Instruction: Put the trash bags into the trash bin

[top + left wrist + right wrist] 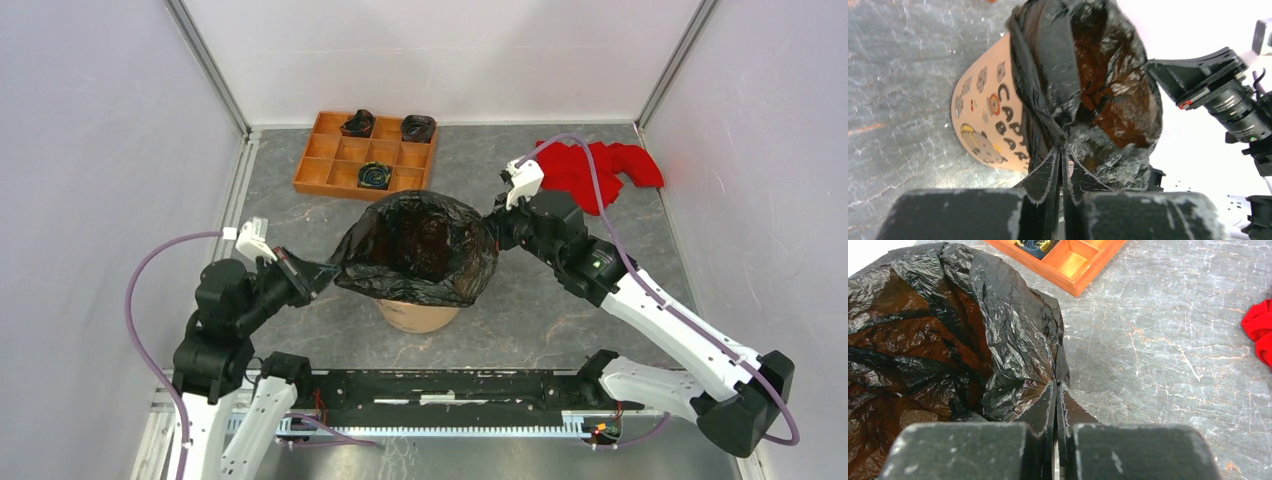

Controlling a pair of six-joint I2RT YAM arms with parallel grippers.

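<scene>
Trash bag (415,245) sits at the trash bin (418,317), its mouth spread wide over the bin's top and its crinkled black film draped past the rim, so that from above only the lower peach wall of the bin shows on the near side. The left gripper (320,273) is at the bin's left side with its fingers pressed together on a pinch of the bag's hem. The left wrist view shows the film gathered to a point right at the fingertips (1062,156), with the printed wall of the bin (983,120) just beyond. The right gripper (497,228) stands at the bin's right and slightly far side, likewise clamped on the hem; in its own view the folds of the bag (948,340) run straight into the closed tips (1056,390).

The long axis of the stretched mouth thus runs from one pincer to the other, across the bin, and the bin lies between them, under the middle of the opening. Each arm has its own end of the hem in hand, and neither looks nearer than the other. A brownish glow through the film suggests the bag hangs inside the bin, though how deep cannot be told. The next move likely calls for drawing both pinches down outside the rim evenly, since the thin film could slip or tear.
</scene>
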